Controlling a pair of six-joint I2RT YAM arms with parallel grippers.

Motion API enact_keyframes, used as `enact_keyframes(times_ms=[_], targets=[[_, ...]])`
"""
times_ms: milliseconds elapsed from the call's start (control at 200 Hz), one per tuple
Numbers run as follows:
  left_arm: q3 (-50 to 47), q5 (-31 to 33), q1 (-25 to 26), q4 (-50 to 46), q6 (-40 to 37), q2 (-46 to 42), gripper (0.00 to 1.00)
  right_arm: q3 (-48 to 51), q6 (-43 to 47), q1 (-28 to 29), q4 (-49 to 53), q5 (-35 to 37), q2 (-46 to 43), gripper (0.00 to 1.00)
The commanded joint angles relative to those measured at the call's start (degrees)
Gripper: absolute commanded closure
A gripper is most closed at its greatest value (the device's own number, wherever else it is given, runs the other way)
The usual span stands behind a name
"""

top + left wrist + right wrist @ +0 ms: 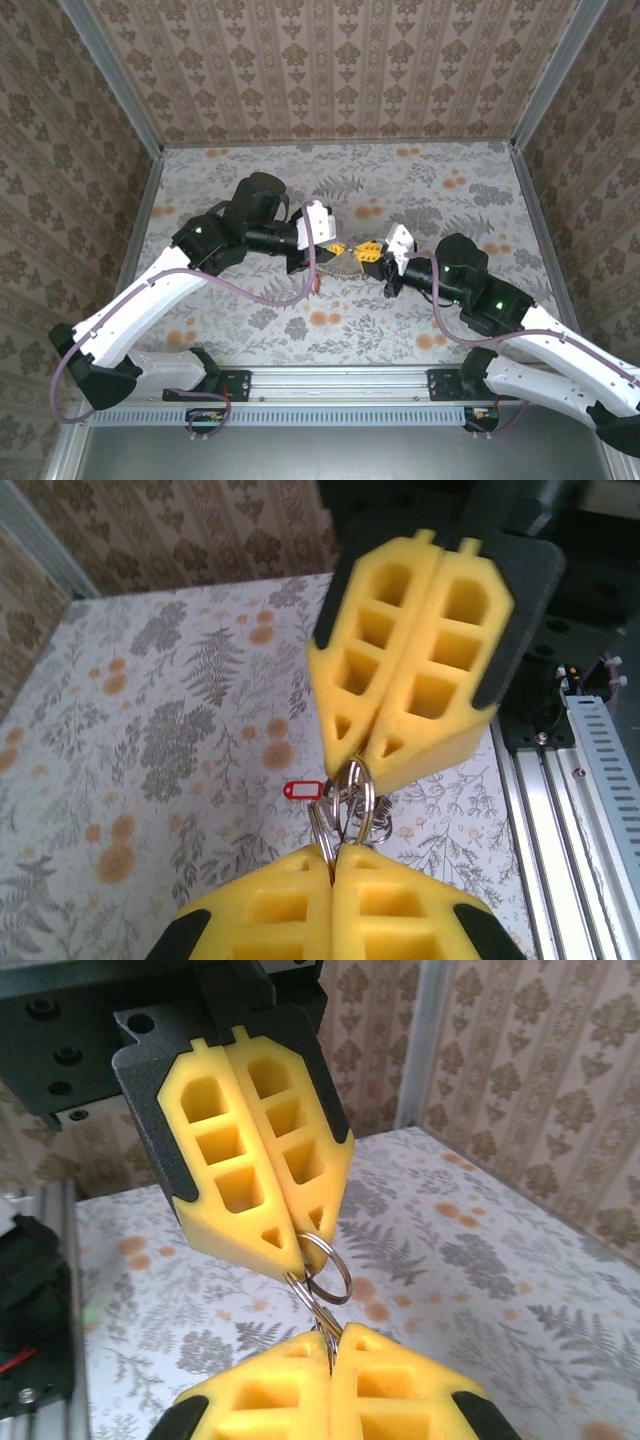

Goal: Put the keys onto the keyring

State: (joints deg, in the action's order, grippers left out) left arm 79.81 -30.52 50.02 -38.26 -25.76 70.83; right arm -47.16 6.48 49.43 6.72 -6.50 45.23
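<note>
Gripping the keyring [320,1298], left fingers [222,1228] and right fingers [372,1348] hide its ends.

Left arm [150,300]: rises inward from near-left base, bends at dark elbow, forearm runs right toward mid-table. Right arm [540,335]: mirrors it from near-right base, dark elbow, forearm runs left.

Left gripper [337,251]: tips point right, yellow fingers [270,910] pressed flat together with no gap along the seam. Right gripper [370,250]: tips point left, yellow fingers [400,1390] likewise closed tight.

Grippers nose to nose, tips just apart and nearly in line. Both pinch the keyring [350,800] at the very fingertips, one from each side. Wrists roughly level, both grippers held up off the surface.
</note>
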Motion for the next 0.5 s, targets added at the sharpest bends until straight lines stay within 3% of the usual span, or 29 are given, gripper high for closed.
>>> enact_keyframes(times_ms=[0,495], targets=[[3.5,3.1,-0.5,3.6,5.8,1.7,1.00,1.2,3.3,4.3,-2.6,4.7,0.8,1.00],[7.4,1.2,-2.2,6.0,12.5,5.5,1.00,7.6,1.1,5.7,-12.0,4.4,-2.1,1.00]])
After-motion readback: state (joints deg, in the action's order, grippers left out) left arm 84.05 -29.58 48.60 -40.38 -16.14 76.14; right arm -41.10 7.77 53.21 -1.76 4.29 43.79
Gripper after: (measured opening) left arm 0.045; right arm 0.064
